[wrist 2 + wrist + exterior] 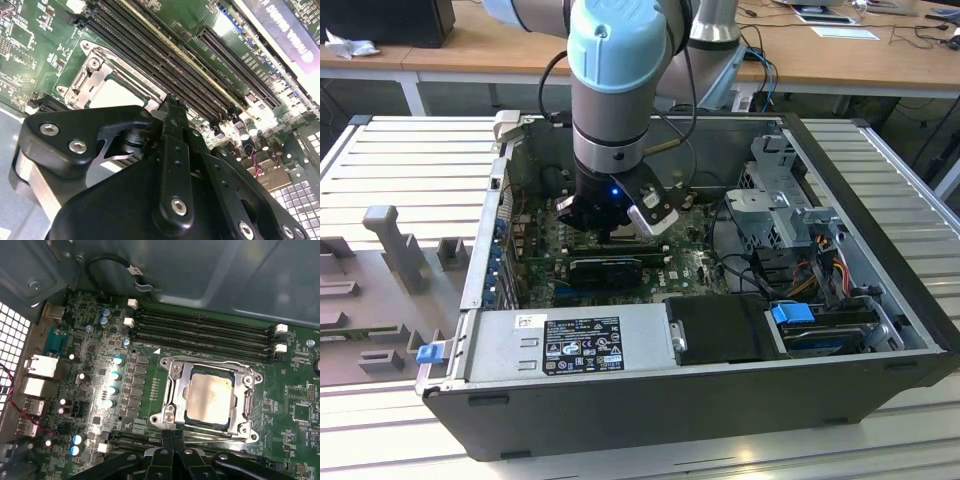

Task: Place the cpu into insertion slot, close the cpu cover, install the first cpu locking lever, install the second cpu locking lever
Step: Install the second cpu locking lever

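The tool (172, 442) is seen with fingers pressed together, nothing clamped, at the near edge of the cpu cover (172, 382). Just beyond the tips, the cpu (210, 397) lies seated in the insertion slot (191, 416), the cover lowered over it.

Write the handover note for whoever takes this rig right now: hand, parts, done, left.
Hand: black fingers closed together, holding nothing visible, low over the green motherboard at the socket's edge.
Small silvery-grey square cpu: seated flat in the black-framed insertion slot.
Thin silvery metal cpu cover: lying down around the chip.
Done: chip placed, cover down.
Left: whether the two locking levers are latched cannot be told; check them.
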